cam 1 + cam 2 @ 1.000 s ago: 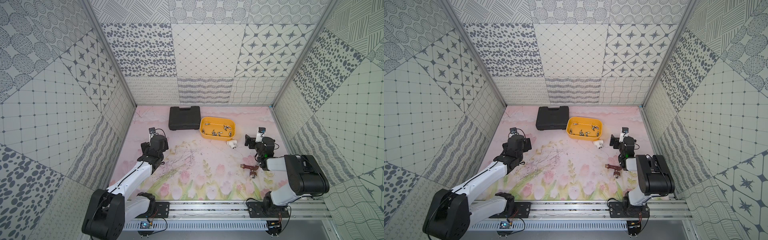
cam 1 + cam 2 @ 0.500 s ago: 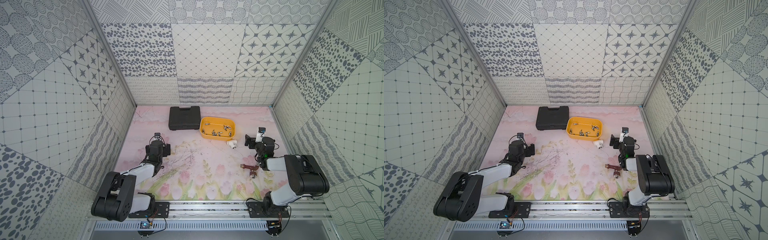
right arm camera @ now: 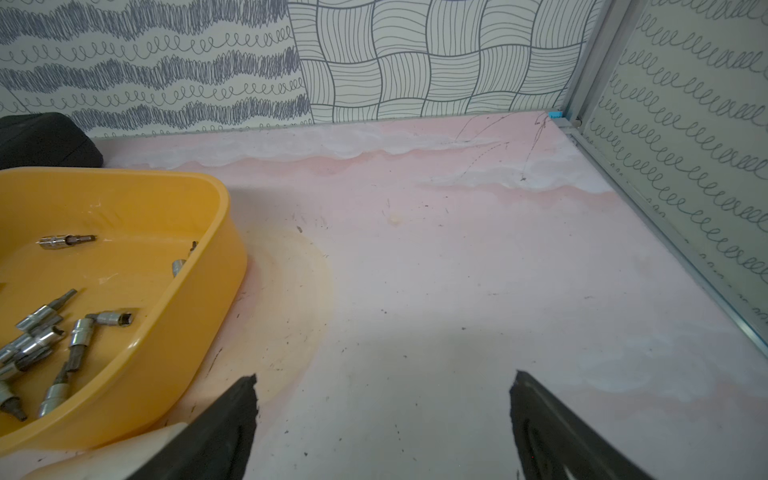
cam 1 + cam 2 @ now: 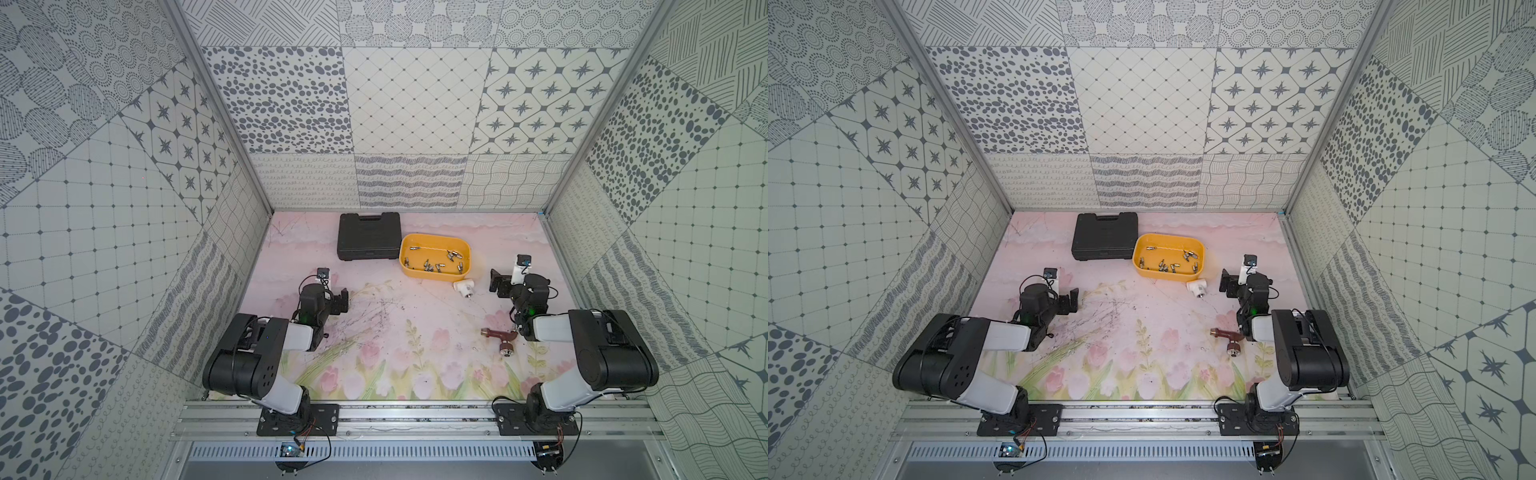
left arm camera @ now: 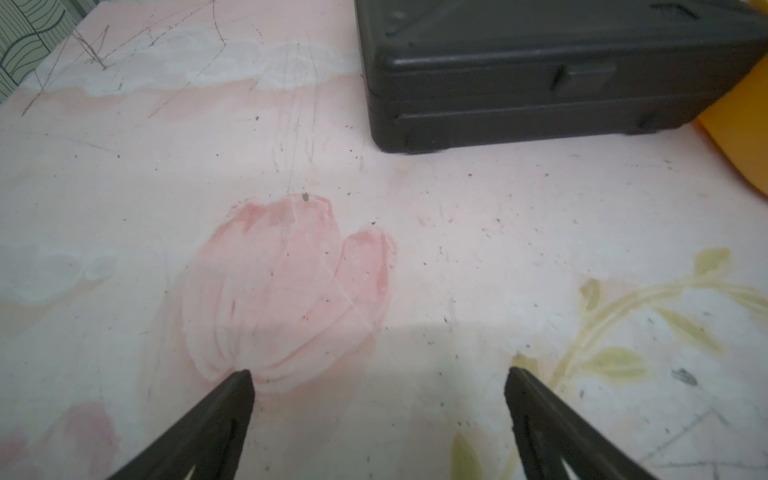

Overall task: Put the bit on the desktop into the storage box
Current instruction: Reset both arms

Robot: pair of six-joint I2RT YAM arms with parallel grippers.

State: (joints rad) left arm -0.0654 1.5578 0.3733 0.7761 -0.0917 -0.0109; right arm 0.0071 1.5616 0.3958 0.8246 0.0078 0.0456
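The storage box (image 4: 432, 276) (image 4: 1167, 277) is a shallow yellow tub at the back of the desktop, right of centre. Several silver bits (image 4: 428, 266) (image 3: 79, 332) lie inside it. No bit shows on the bare desktop in any view. My left gripper (image 4: 343, 301) (image 5: 378, 374) stands open low over the pink mat, left of centre, with nothing between its fingers. My right gripper (image 4: 498, 284) (image 3: 384, 380) is open and empty too, just right of the box's (image 3: 199, 316) near corner.
A shut black tool case (image 4: 369, 236) (image 5: 540, 70) lies left of the box. A white pipe fitting (image 4: 463, 286) sits by the box's near right corner. A brown fitting (image 4: 500, 336) lies beside the right forearm. Patterned walls enclose the mat.
The left arm has lowered its open gripper toward the mat. The right arm has not moved.
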